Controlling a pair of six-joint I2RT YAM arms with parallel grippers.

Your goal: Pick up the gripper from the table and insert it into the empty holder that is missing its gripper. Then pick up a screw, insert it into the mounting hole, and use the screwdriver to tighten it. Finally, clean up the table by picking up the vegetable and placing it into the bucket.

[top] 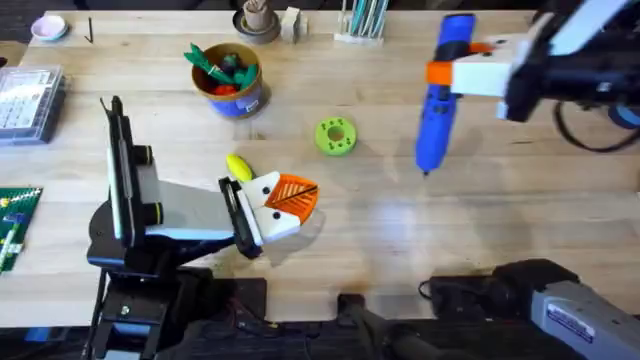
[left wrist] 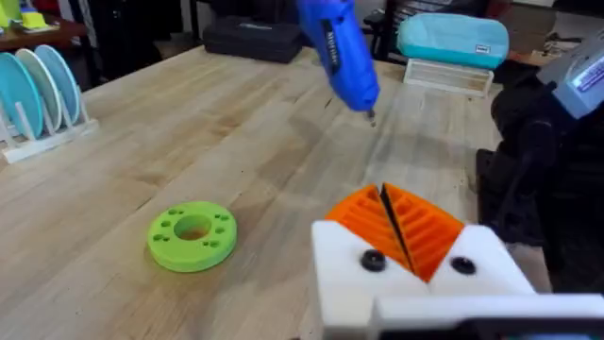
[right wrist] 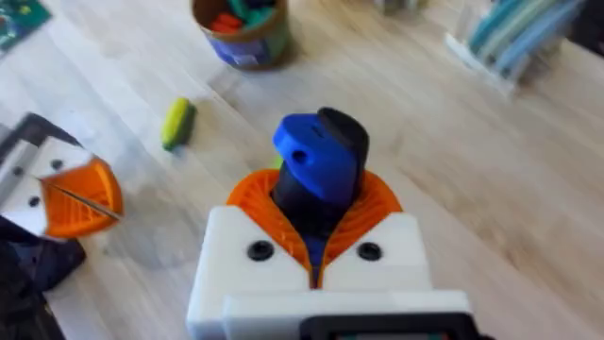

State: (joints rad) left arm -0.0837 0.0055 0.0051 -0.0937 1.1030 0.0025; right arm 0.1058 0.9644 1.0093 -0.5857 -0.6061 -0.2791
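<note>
Right claw (right wrist: 316,250) grasping one screwdriver (top: 441,100), left claw (top: 290,200) clenched empty, one vegetable (top: 238,166), one bucket (top: 231,82)

Both arms are black, each pincer (top: 290,203) (right wrist: 316,222) a white block with orange ribbed pads and two dark screws.

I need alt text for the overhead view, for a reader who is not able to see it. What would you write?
The right end effector holds the blue screwdriver above a wooden table, bit pointing down. The left end effector, fingers shut, rests near the yellow vegetable. A green ring and the bucket of toy vegetables sit farther back.
</note>
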